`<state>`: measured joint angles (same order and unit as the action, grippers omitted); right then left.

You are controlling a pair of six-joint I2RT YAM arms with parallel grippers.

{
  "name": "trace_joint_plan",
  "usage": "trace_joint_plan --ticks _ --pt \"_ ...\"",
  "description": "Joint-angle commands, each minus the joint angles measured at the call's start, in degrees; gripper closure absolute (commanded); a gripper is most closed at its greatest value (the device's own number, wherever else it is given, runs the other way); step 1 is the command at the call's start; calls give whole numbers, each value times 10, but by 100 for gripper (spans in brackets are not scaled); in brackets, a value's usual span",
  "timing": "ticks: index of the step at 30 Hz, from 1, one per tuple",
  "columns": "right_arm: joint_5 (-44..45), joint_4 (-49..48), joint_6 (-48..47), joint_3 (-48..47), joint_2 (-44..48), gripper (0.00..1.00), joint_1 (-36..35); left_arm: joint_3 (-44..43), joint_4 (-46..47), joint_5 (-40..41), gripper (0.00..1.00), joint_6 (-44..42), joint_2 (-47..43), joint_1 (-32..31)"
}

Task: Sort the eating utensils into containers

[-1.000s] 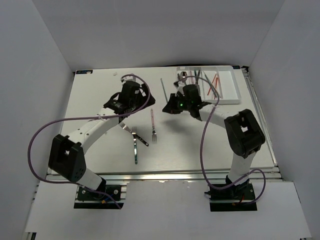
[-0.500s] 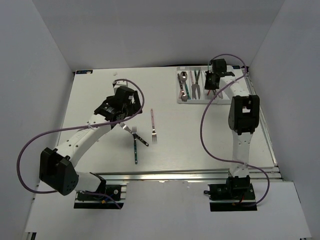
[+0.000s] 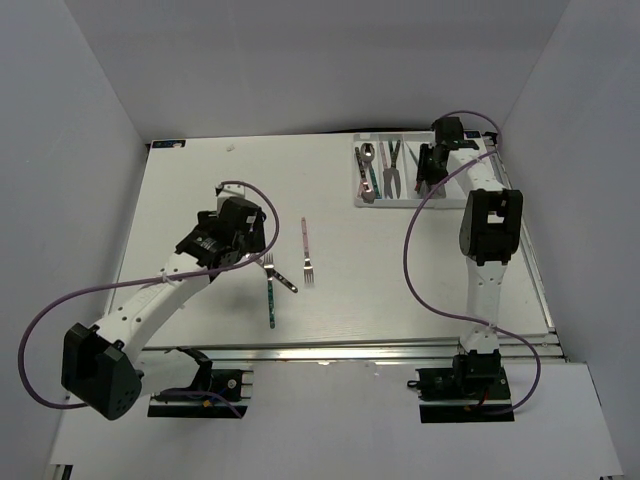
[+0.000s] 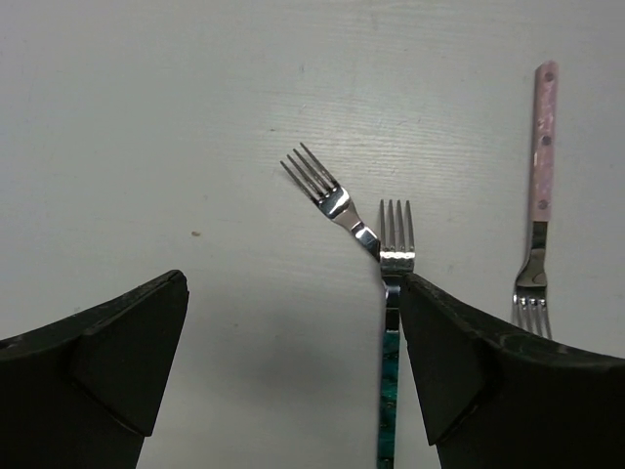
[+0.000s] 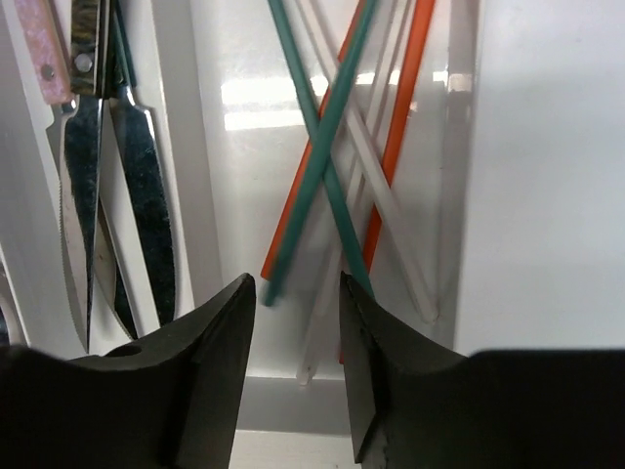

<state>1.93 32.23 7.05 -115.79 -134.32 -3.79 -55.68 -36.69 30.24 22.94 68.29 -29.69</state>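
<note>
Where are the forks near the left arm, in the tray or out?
Out: the pink fork and two crossed forks lie on the table, well apart from the tray.

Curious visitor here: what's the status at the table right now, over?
Left end effector open above crossed forks. Right end effector open over chopsticks in tray. Pink-handled fork also loose on table; nothing blocking.

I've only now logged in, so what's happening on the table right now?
The right gripper hangs open over the white tray, above the slot where teal, orange and pale chopsticks lie crossed. Knives lie in the next slot. The left gripper hovers wide open above three forks on the table, two overlapping and the pink-handled fork apart. Neither holds anything.
</note>
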Motion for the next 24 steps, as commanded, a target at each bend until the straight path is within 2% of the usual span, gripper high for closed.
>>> trace_joint_plan --ticks 1,3,7,8,10,11,12,13,15,17,19,24 --pt "-14 3 -3 -1 45 54 -2 15 14 18 2 -8 -11 0" --pt "-10 5 -2 -2 60 49 -3 19 14 19 2 -11 -12 0" --pt "1 12 1 5 99 45 -12 24 16 33 2 -11 -19 1" --pt "5 10 -1 13 111 45 -19 23 16 39 2 -8 -22 1" --pt "33 1 -2 65 158 38 -59 25 15 51 2 -4 -29 6" --pt "46 -21 -3 92 178 32 -78 24 15 59 2 2 -31 9" --pt "60 -37 -2 124 217 11 -123 24 15 61 2 4 -33 12" --pt "85 -54 -1 186 235 11 -148 25 17 60 2 4 -38 20" --pt "97 -100 22 241 272 11 -218 25 20 53 2 4 -42 31" --pt "94 -129 43 298 284 11 -260 28 22 47 2 4 -44 37" --pt "111 -142 67 303 273 11 -313 30 23 40 2 3 -44 39" --pt "140 -116 88 220 189 11 -395 34 17 38 2 0 -48 40"
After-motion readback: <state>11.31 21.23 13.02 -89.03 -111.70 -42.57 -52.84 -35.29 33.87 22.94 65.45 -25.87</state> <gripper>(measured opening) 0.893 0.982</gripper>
